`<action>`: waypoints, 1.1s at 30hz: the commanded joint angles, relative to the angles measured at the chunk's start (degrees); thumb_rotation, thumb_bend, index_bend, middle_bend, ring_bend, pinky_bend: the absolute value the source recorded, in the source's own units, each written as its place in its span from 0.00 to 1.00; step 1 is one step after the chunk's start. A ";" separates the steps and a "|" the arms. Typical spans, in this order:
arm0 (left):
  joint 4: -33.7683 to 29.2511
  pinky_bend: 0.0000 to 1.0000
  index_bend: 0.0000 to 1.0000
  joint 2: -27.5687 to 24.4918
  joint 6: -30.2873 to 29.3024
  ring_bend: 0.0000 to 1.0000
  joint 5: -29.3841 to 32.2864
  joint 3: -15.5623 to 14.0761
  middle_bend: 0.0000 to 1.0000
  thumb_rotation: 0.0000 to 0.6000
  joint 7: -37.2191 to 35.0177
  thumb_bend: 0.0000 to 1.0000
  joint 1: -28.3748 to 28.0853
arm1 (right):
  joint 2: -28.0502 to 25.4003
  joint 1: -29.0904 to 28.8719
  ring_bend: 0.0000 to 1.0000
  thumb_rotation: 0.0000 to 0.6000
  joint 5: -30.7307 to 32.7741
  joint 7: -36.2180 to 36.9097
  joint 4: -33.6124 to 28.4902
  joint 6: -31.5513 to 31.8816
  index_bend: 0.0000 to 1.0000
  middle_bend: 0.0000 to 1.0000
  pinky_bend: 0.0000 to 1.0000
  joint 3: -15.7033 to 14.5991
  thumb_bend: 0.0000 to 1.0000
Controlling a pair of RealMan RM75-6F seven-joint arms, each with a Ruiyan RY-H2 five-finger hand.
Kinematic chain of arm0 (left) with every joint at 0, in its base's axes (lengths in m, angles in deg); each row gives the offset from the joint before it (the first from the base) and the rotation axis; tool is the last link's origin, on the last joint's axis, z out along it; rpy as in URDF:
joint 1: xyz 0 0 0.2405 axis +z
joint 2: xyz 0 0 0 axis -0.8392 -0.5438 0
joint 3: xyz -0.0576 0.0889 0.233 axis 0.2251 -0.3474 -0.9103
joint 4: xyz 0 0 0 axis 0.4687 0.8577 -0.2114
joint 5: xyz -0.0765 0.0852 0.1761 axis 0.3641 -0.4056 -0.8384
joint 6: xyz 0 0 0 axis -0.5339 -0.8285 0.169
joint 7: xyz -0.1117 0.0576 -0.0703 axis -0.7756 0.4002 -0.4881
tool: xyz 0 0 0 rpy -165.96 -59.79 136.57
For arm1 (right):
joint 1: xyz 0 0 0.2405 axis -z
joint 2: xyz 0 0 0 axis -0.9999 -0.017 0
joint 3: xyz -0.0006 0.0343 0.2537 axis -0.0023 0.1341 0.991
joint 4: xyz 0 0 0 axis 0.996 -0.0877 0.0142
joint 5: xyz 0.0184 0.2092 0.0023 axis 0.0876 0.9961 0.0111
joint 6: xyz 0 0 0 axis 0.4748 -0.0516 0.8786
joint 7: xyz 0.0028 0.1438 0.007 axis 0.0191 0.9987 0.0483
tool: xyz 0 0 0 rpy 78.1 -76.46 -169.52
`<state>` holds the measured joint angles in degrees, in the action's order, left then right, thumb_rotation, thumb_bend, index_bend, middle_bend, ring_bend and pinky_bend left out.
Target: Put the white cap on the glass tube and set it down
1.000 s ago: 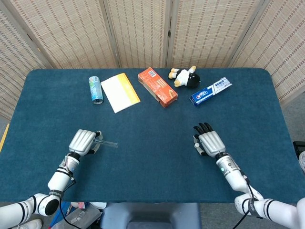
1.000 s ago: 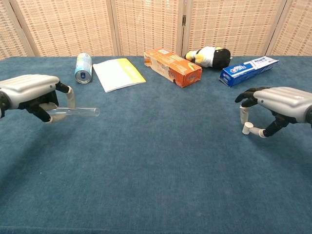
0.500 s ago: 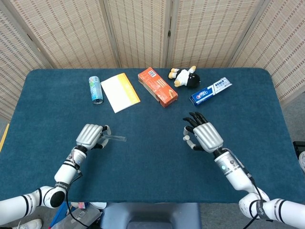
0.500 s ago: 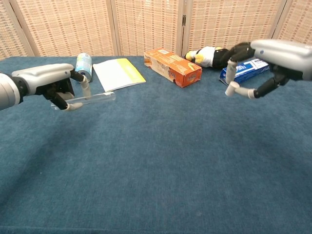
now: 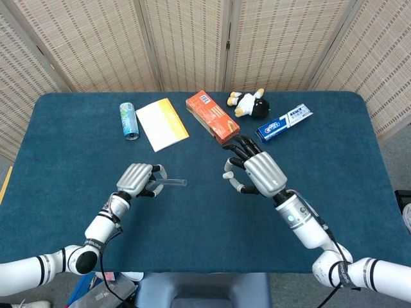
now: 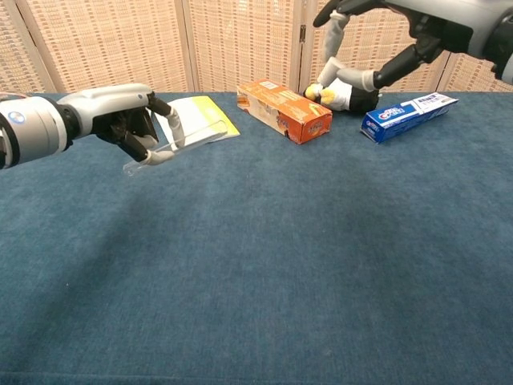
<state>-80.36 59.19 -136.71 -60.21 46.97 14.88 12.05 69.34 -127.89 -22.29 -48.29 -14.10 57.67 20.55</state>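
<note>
My left hand grips the clear glass tube around its middle and holds it above the blue table. In the chest view the tube slants up to the right from that hand. My right hand is raised near the table's middle, to the right of the tube's right end and apart from it. It pinches the small white cap between thumb and a fingertip, with the other fingers spread. In the chest view this hand sits high at the top right.
Along the far side of the blue table lie a drink can, a white and yellow booklet, an orange box, a plush penguin and a blue toothpaste box. Woven screens stand behind.
Both hands have lifted off the table and moved toward the middle. The left carries the tube rightward; the right carries the cap up and leftward, closer to the tube.
</note>
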 commanded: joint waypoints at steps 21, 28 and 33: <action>-7.34 1.00 0.68 -2.59 1.71 0.95 5.36 2.52 0.97 1.00 -7.61 0.43 -2.46 | 5.79 -3.87 0.00 1.00 -2.36 2.09 3.47 1.24 0.61 0.19 0.00 -0.26 0.45; -7.79 1.00 0.68 -2.32 1.36 0.95 5.71 1.93 0.97 1.00 -7.75 0.43 -3.34 | 6.53 -4.49 0.00 1.00 -2.15 2.23 4.03 1.33 0.61 0.19 0.00 -0.29 0.45; -7.79 1.00 0.68 -2.26 1.09 0.95 6.17 1.57 0.97 1.00 -7.62 0.43 -3.86 | 6.53 -4.75 0.00 1.00 -1.91 2.32 3.97 1.17 0.61 0.19 0.00 -0.40 0.45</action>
<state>-88.16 56.92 -135.59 -54.06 48.57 7.24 8.23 75.87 -132.64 -24.20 -45.98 -10.12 58.85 20.16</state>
